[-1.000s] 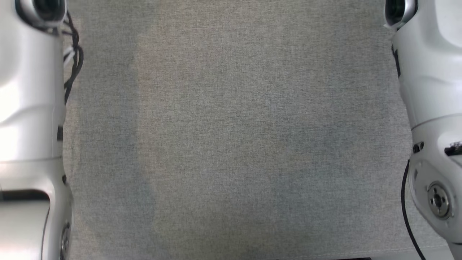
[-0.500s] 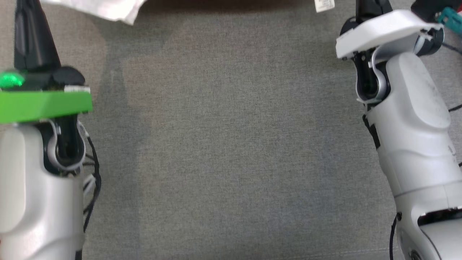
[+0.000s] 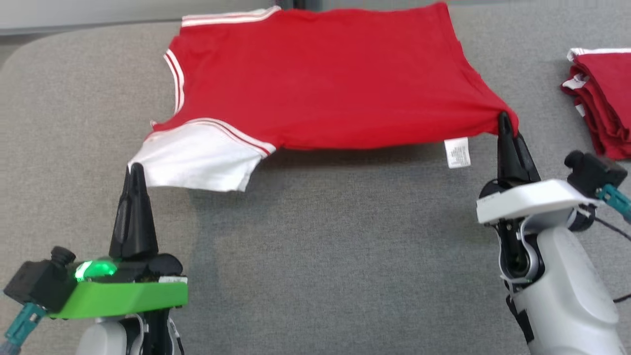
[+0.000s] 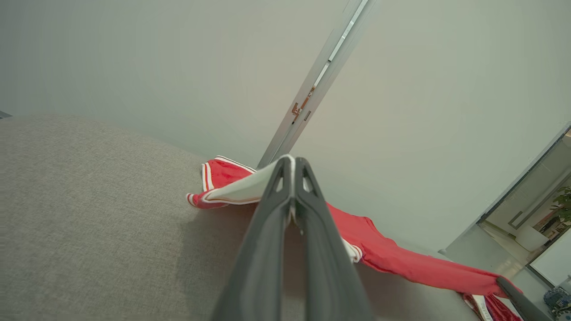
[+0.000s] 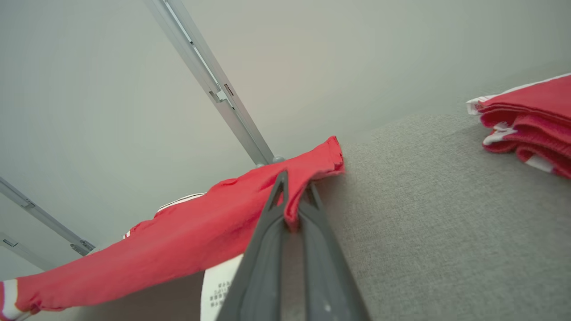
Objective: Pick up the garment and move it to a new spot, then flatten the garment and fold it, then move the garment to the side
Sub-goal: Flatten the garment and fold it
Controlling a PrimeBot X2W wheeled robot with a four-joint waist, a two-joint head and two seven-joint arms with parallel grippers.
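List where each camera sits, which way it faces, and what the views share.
Head view: on the head, facing forward and down at the grey cushion and red shirt; left jaws lower left, right jaws at right.
Left wrist view: on the left wrist, facing along the left jaws, shut on the white sleeve, toward a pale wall.
Right wrist view: on the right wrist, facing along the right jaws, shut on the shirt's red corner.
Shared: all three show the shirt and the cushion.

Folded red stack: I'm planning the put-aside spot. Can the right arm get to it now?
Likely yes: only bare cushion separates stack and right gripper, which is shut on the red shirt.
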